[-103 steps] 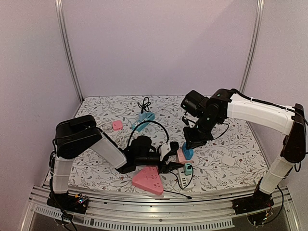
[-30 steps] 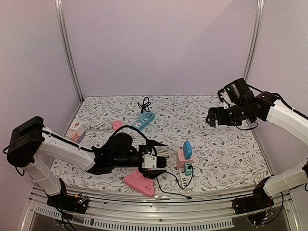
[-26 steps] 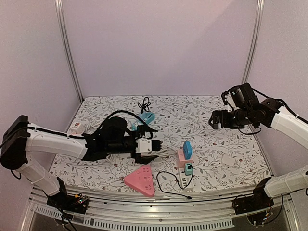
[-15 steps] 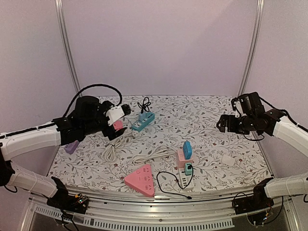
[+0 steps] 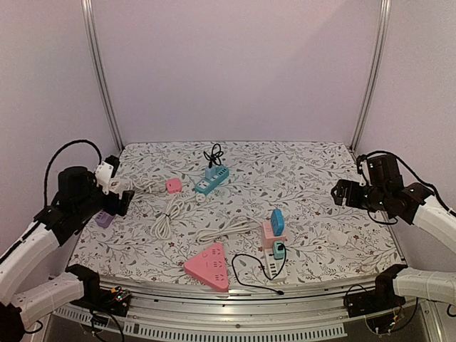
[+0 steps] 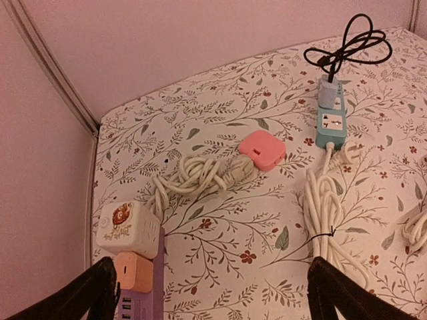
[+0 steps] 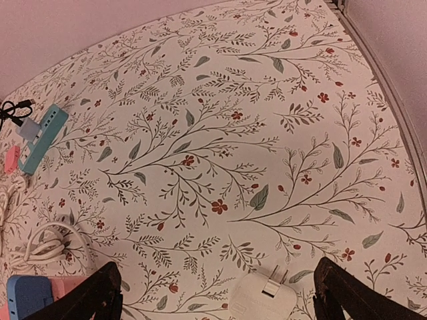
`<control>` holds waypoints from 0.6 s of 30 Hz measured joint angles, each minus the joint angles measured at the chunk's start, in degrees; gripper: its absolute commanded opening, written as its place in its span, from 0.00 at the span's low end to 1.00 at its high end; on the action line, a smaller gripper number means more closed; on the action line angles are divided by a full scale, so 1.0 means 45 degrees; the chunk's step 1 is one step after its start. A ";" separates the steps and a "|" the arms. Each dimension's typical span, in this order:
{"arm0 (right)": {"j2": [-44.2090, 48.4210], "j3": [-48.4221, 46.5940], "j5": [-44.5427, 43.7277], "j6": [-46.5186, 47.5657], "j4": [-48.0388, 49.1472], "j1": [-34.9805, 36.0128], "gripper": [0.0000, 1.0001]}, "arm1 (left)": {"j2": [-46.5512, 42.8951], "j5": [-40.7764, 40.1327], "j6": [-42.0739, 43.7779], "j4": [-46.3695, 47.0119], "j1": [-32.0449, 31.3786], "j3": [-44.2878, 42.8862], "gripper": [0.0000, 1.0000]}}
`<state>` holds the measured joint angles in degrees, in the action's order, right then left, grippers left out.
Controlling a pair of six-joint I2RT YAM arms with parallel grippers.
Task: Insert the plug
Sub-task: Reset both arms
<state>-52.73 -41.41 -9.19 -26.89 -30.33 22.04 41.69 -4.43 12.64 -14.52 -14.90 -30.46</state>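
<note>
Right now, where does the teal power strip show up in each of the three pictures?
Top external: teal power strip lies toward the back of the table, left of centre.
Left wrist: upper right.
Right wrist: at the left edge, upper half.
Shared landmark: the coiled black cable at its far end shows in all three.

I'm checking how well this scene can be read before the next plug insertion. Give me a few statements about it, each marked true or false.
1. The left gripper and the right gripper are both open and empty. True.
2. The black cable runs to the white charger. False: it ends at the teal strip.
3. The white charger lies with its prongs showing. True.
4. The blue plug lies flat. False: it stands upright on a pink block.
</note>
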 measured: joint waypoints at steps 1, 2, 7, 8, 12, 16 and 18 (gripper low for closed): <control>0.0073 0.0126 -0.0102 -0.0078 0.0092 0.0000 0.99 | -0.0413 0.0175 -0.0481 0.0078 0.0282 0.0364 0.97; 0.0102 0.0223 -0.0214 -0.0141 0.0199 0.0000 0.99 | -0.0801 0.0340 -0.0908 0.0136 0.0525 0.0753 0.97; -0.0019 0.0364 -0.0976 -0.0199 0.0670 -0.0010 0.99 | -0.2137 0.0942 -0.2424 0.0685 0.1443 0.2409 0.97; -0.0063 0.0369 -0.1161 -0.0199 0.0748 -0.0015 0.99 | -0.2307 0.1039 -0.2618 0.0801 0.1627 0.2584 0.97; -0.0063 0.0782 -0.2127 -0.0209 0.1239 -0.0019 0.99 | -0.2837 0.1525 -0.3113 0.1263 0.2365 0.2807 0.97; 0.0384 0.1642 -0.2929 -0.0228 0.1520 -0.0034 0.99 | -0.3036 0.1846 -0.3342 0.1666 0.3036 0.2807 0.97; 0.0806 0.1996 -0.3230 -0.0155 0.1574 -0.0044 0.99 | -0.3002 0.2045 -0.3415 0.1744 0.3332 0.2812 0.97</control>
<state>-49.10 -32.42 -23.73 -27.59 -23.24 21.85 28.18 4.78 -2.72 -6.68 0.10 -17.80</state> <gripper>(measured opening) 0.988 0.973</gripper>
